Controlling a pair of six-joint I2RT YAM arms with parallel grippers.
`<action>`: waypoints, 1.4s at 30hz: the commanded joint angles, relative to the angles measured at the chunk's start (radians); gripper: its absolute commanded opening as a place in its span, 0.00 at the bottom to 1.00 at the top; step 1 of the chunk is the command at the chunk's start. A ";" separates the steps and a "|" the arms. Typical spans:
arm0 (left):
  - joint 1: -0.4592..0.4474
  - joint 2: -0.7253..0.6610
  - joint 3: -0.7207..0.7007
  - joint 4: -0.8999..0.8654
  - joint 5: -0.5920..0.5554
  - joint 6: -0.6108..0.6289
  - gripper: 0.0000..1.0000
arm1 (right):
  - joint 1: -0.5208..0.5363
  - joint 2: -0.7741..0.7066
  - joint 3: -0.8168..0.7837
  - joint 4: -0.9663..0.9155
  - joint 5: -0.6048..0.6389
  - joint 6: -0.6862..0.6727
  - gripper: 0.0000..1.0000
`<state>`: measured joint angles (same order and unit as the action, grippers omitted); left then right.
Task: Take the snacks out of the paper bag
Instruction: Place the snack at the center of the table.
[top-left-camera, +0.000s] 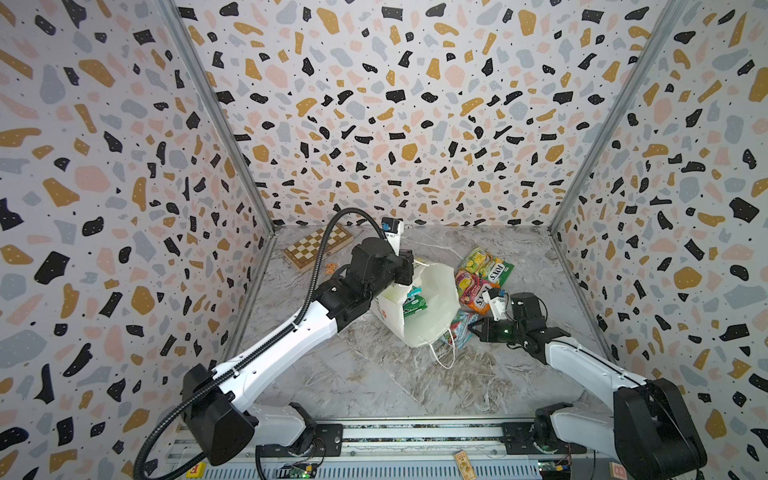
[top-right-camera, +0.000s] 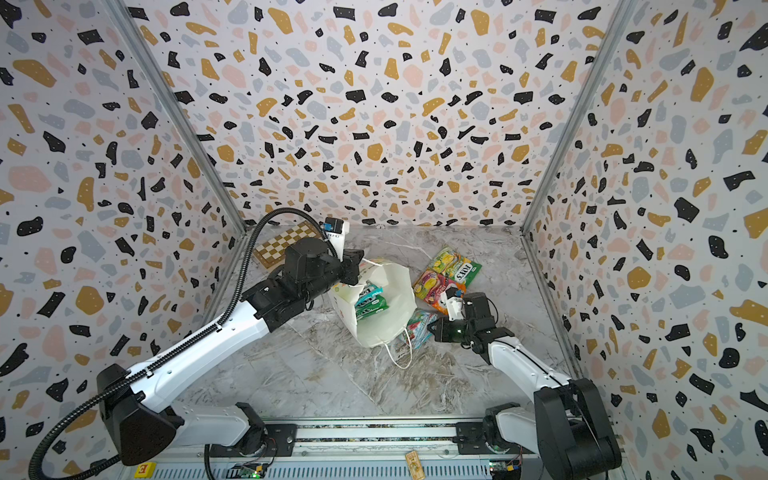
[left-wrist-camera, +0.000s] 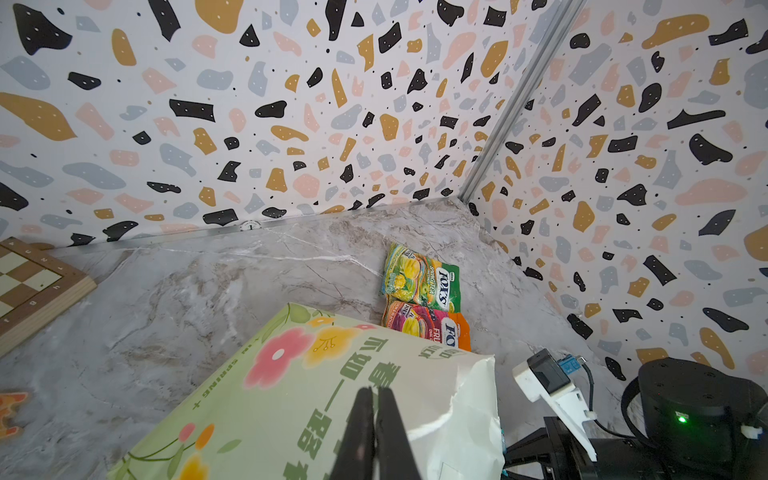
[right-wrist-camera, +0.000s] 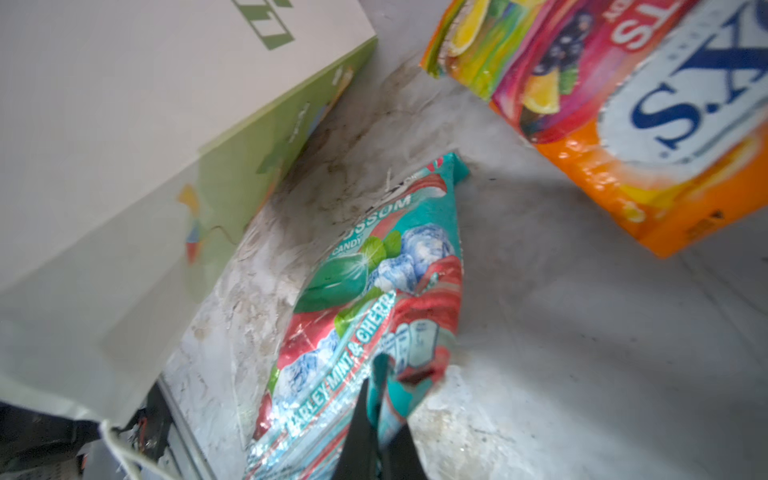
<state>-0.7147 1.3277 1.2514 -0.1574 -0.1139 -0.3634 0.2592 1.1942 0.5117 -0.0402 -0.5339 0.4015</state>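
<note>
So we're looking down at the grey marble-look tabletop (top-left-camera: 353, 374), and the biggest thing sitting on it is the tall white paper carrier bag (top-left-camera: 434, 320). It's lying tipped over near the middle, with its open mouth facing up toward the top views so we're seeing right inside. Over in the far left corner we're seeing the flat wooden chessboard box (top-left-camera: 316, 247), well apart from the bag. Snacks next: we're spotting two glossy teal-green packets (top-right-camera: 370, 301) sitting inside the bag. A green-yellow FOX'S packet (top-left-camera: 486, 264) and an orange-red FOX'S packet (top-left-camera: 471, 293) are lying overlapped on the table just right of the bag. A teal-and-red mint-and-cherry packet (right-wrist-camera: 374, 270) is lying on the table right beside the bag's near right side. The left gripper (left-wrist-camera: 374, 392) is pinching the bag at its far rim, fingers pressed almost together with what looks like just the paper wall between them. The right gripper (right-wrist-camera: 376, 399) is sitting low by the table and clamping tight on one corner of the teal-and-red packet, and the foil is crumpling up there. Smallest bit: a tiny orange scrap (top-left-camera: 331, 268) is lying on the table between the chessboard box and the left arm.
</note>
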 joint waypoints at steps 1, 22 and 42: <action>-0.002 -0.019 -0.004 0.038 0.003 -0.006 0.00 | -0.003 -0.012 0.037 -0.078 0.161 -0.029 0.01; -0.002 -0.012 0.001 0.051 0.069 0.004 0.00 | -0.002 -0.237 0.060 -0.092 0.256 -0.014 0.52; -0.002 -0.028 -0.014 0.070 0.100 0.004 0.00 | 0.314 -0.226 0.083 0.203 -0.035 -0.020 0.53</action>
<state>-0.7147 1.3277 1.2499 -0.1341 -0.0158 -0.3630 0.5411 0.9489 0.5461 0.1287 -0.5735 0.4099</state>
